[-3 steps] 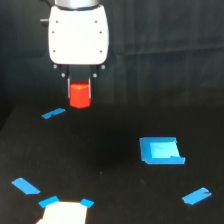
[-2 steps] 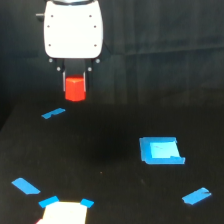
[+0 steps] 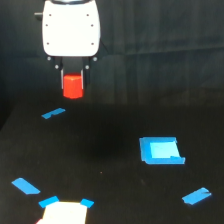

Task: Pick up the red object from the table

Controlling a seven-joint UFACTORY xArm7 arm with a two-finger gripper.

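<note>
The red object (image 3: 73, 86), a small stubby red-orange block, hangs in the air above the black table (image 3: 110, 165) in the upper left of the exterior view. My gripper (image 3: 73, 84), under its white body, is shut on the block, with dark fingers (image 3: 61, 80) pressed against both of its sides. The block is clear of the tabletop, well above the blue tape strip below it.
A blue square (image 3: 161, 150) lies right of centre. Blue tape pieces sit at the left (image 3: 53, 113), lower left (image 3: 25, 186) and lower right (image 3: 196, 196). A white patch with blue corners (image 3: 64, 211) is at the bottom edge.
The gripper has kept rising with the red object held in it and has drifted slightly to the exterior view's left. The tape pieces have not moved.
</note>
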